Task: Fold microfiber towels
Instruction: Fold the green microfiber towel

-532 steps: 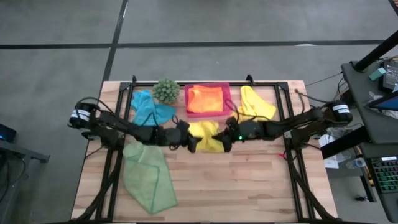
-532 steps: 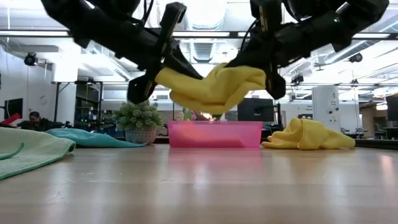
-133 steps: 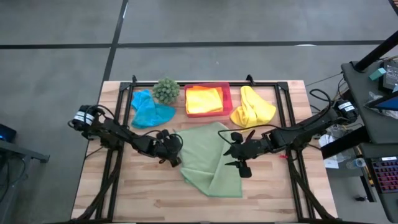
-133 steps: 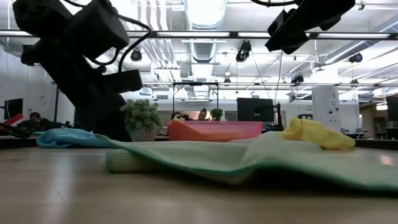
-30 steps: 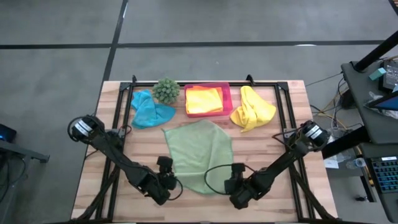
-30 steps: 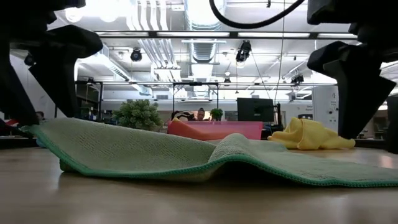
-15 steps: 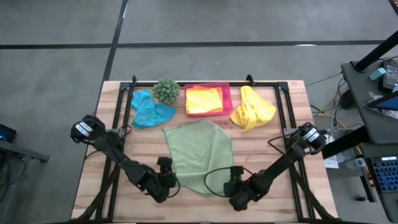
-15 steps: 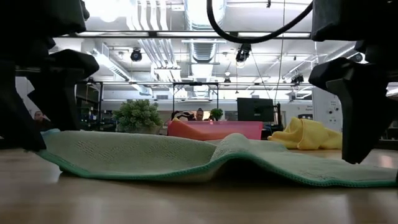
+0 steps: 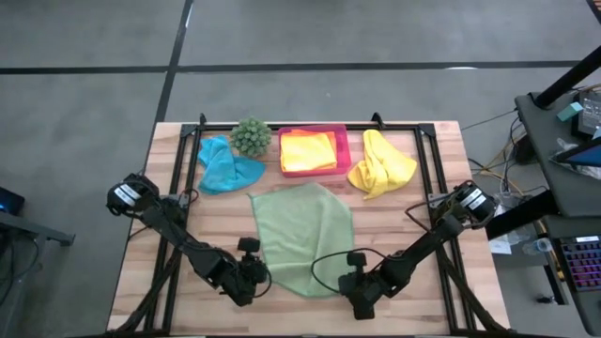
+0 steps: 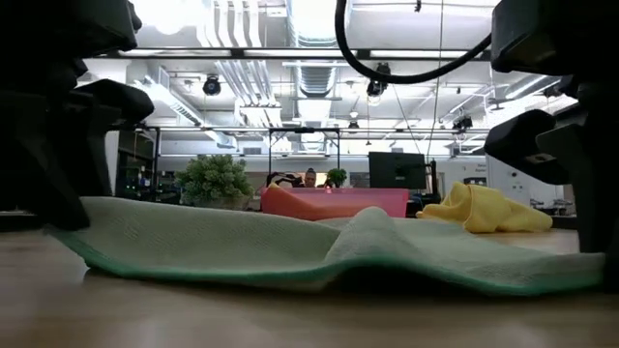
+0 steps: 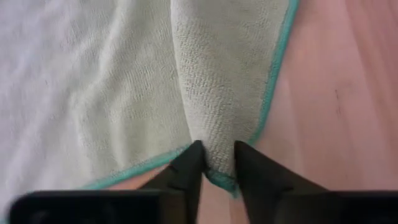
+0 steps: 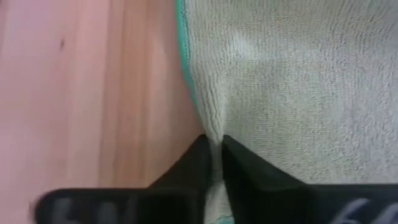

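Observation:
The light green towel (image 9: pixel 300 235) lies spread on the table's middle, with a low ridge (image 10: pixel 372 227) near its near edge. My left gripper (image 9: pixel 254 274) is shut on its near left corner, and my right gripper (image 9: pixel 358 280) is shut on its near right corner. A teal towel (image 9: pixel 225 169) and a crumpled yellow towel (image 9: pixel 380 164) lie at the back. A folded yellow towel over an orange one (image 9: pixel 308 150) sits in the pink tray (image 9: pixel 344 150). My left gripper pinches a bunched-up ridge of the green towel at its near left corner (image 11: pixel 214 146) between its two fingers, by the teal hem (image 11: pixel 273 81). The rest of the towel lies on the table. My right gripper pinches a thin raised fold at the towel's near right corner (image 12: pixel 213 127) between its two fingers, beside the teal hem (image 12: pixel 182 37). The cloth beyond lies on the table.
A small spiky green plant (image 9: pixel 251 137) stands at the back left beside the pink tray. Black frame rails (image 9: pixel 178 207) run along both sides of the table. Bare wood (image 9: pixel 310 314) shows at the near edge.
Both grippers have gone down with the green towel's near corners. The near left corner, held up off the table a second ago, now sits low at the table, and the towel lies flatter.

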`<action>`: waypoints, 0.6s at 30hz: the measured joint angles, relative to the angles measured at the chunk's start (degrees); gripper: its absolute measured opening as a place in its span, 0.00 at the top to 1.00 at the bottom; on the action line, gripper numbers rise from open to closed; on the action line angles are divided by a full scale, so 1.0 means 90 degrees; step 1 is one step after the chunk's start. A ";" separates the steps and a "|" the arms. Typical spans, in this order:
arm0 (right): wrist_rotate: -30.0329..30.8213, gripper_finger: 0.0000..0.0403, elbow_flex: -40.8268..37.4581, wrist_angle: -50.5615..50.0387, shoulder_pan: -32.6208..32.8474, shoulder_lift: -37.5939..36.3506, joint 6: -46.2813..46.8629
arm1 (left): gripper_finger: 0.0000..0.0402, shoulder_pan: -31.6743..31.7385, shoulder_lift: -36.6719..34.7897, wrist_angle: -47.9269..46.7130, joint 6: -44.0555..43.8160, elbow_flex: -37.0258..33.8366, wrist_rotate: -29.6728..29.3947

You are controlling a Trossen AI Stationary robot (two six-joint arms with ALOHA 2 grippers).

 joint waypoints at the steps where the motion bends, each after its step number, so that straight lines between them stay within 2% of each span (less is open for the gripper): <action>1: 0.0001 0.96 0.0021 -0.0017 0.0005 0.0000 -0.0084 | 0.88 0.0000 0.0000 0.0001 -0.0055 0.0000 0.0069; 4: 0.0081 0.97 0.0157 -0.0265 0.0058 -0.0045 -0.0314 | 0.98 0.0000 -0.0007 0.0001 -0.0309 0.0000 0.0390; 9: 0.0407 0.98 0.0512 -0.1595 0.0089 -0.0181 -0.0489 | 0.98 -0.0002 -0.0029 -0.0026 -0.0663 0.0239 0.0996; 13: 0.0346 0.98 0.0810 -0.2576 0.0102 -0.0323 -0.0462 | 0.99 -0.0005 -0.0032 0.0023 -0.0833 0.0569 0.1590; 18: 0.0109 0.98 0.0870 -0.2960 0.0130 -0.0456 -0.0509 | 0.95 -0.0002 -0.0039 -0.0007 -0.1318 0.0827 0.1718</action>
